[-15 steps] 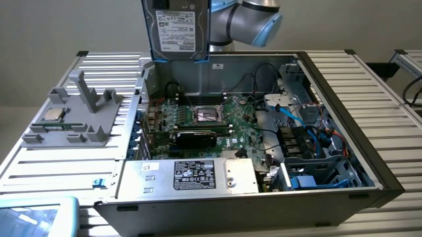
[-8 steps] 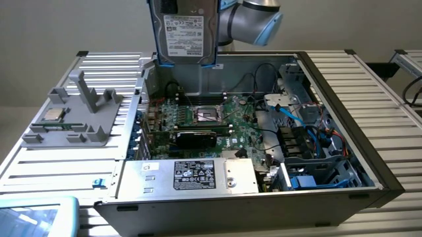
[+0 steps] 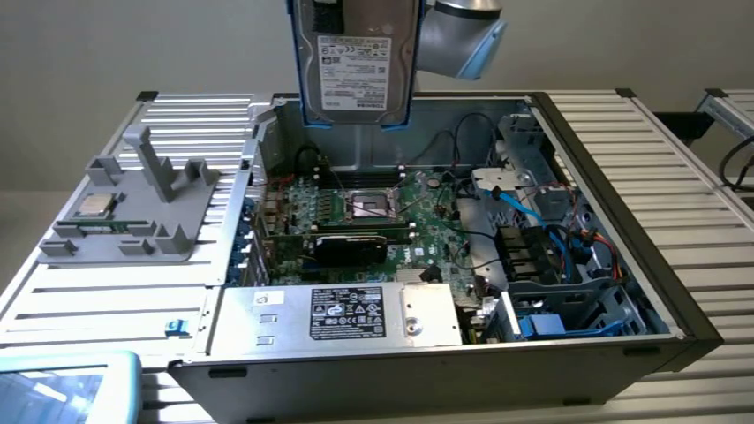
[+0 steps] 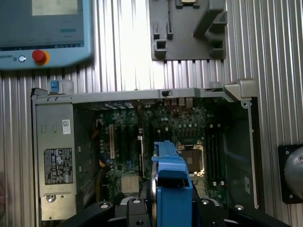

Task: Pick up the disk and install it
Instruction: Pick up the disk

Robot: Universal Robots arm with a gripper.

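**A:** What sits at nine o'clock in the exterior view?

**B:** A grey fixture with a chip on it.

**A:** And the disk?

**B:** At twelve o'clock, upright in the air above the open case. It is silver-grey, with a white barcode label facing the camera and blue rails down both edges.

**A:** The gripper?

**B:** In the wrist view it seems clamped on the disk's blue edge, though its fingertips are partly hidden.

The disk hangs clear above the open case (cables crowd inside).
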